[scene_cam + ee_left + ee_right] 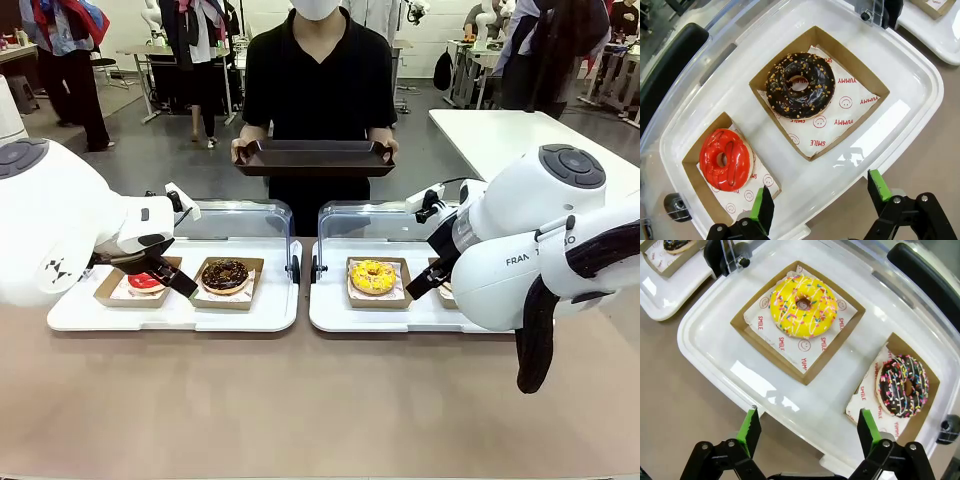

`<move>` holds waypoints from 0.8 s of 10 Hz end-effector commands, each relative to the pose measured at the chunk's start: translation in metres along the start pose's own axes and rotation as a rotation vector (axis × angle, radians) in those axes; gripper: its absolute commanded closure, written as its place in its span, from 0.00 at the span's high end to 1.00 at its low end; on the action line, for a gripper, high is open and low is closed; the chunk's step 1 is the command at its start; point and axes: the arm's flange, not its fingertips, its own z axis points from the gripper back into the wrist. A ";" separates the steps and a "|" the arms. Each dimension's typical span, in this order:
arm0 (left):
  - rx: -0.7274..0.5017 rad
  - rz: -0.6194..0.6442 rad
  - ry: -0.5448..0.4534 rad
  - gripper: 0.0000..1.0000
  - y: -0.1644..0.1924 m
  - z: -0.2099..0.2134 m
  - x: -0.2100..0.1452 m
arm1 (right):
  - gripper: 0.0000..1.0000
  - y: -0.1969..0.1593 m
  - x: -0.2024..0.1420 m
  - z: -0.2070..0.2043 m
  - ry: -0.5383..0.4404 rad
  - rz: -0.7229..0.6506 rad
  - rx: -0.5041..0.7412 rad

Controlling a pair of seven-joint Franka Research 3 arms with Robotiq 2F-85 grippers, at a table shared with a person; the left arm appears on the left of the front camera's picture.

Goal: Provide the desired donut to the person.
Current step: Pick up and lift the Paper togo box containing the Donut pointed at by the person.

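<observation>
Our left pincer (820,192) and right pincer (809,424) hang spread and empty; we should pinch a brown cardboard box (856,62) by its wall alone, once the choice is clear.

In the front view the left arm (60,235) covers part of the red donut (143,281) and its box (110,290). The right arm (520,270) hides almost all of the sprinkled chocolate donut (903,386). The top edge cuts off the person (318,85) at the head. In the right wrist view the top-left corner crops the nut-topped chocolate donut (676,244). The bottom edges cut the left tool (820,192) and right tool (808,422) below their fingers.
</observation>
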 end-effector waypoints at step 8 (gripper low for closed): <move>0.000 0.000 0.000 1.00 0.000 0.000 0.000 | 1.00 0.000 0.000 0.000 0.000 0.000 0.000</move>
